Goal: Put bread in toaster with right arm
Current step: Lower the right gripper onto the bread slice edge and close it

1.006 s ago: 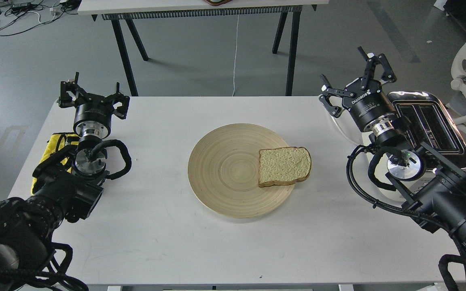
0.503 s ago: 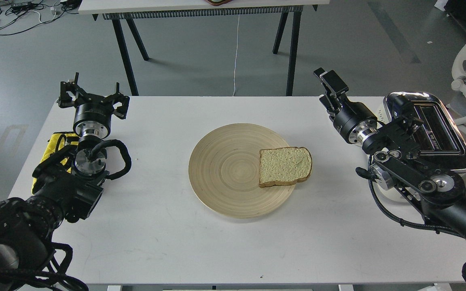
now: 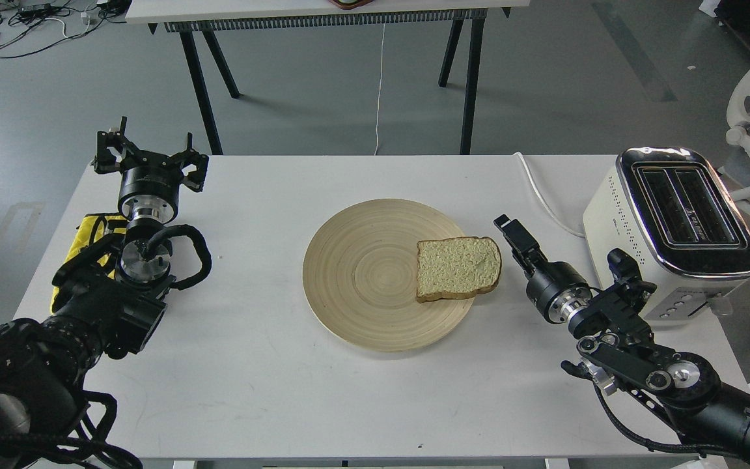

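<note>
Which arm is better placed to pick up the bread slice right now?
The right. The right gripper sits just beside the bread slice on the wooden plate, with the toaster nearby. The left gripper is far across the table.

White rectangular tabletop point(image 3: 271, 391) carries a round pale wooden plate point(image 3: 362, 280) at centre, a cream-white two-slot toaster with chrome top point(image 3: 668, 228) at far right with its white cord point(image 3: 541, 195) trailing left to the far edge, and a yellow object point(image 3: 88, 234) at far left.
</note>
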`<action>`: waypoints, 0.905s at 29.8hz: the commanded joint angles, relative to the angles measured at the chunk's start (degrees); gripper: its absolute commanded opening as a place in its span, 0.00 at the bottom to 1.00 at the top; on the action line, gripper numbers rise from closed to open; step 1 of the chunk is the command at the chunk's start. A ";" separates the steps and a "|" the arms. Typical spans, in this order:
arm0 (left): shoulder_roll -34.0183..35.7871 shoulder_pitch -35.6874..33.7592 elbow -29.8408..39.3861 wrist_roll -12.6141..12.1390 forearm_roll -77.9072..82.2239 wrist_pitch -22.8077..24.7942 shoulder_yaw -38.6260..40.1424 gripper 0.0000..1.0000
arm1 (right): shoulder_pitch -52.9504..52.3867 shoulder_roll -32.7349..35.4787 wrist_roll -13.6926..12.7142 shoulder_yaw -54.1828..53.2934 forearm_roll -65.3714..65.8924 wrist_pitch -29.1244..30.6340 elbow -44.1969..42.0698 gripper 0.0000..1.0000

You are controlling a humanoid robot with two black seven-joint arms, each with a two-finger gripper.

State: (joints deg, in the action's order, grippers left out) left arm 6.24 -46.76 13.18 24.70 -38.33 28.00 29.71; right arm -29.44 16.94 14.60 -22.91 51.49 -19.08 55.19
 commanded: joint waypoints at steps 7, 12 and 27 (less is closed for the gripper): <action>0.00 0.00 0.00 -0.01 0.01 0.00 0.00 1.00 | 0.09 -1.82 -0.01 4.53 0.01 -1.57 0.09 0.75; 0.00 0.00 0.00 -0.01 0.01 0.00 0.00 1.00 | 0.09 -1.82 -0.01 5.59 -0.07 -2.45 0.35 0.49; 0.00 0.00 0.00 0.08 0.01 0.00 0.00 1.00 | -0.44 0.63 -0.01 1.91 -0.51 -4.38 3.60 0.00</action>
State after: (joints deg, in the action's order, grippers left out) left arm 6.24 -46.79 13.18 24.70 -38.32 28.00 29.71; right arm -29.72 16.07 14.58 -18.63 51.03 -23.43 56.67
